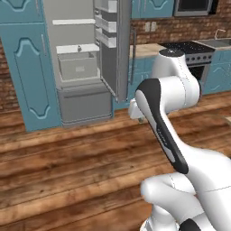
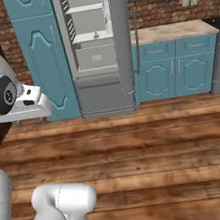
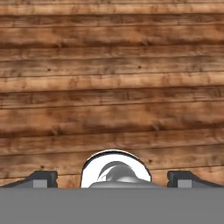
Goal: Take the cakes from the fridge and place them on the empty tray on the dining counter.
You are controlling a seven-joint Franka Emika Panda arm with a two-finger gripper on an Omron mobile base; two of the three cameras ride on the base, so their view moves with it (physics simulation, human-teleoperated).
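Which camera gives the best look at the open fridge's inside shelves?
The left base view: the fridge stands open toward it, showing white shelves, a drawer and the door's racks. The right base view shows the fridge with its door partly covering the shelves. The hand view looks down at the wooden floor.

No writing, label, brand or number can be read anywhere. The white robot arm with a dark stripe [image 1: 164, 131], in the right half of the left base view, bears a small row of marks along that stripe, too blurred to make out.
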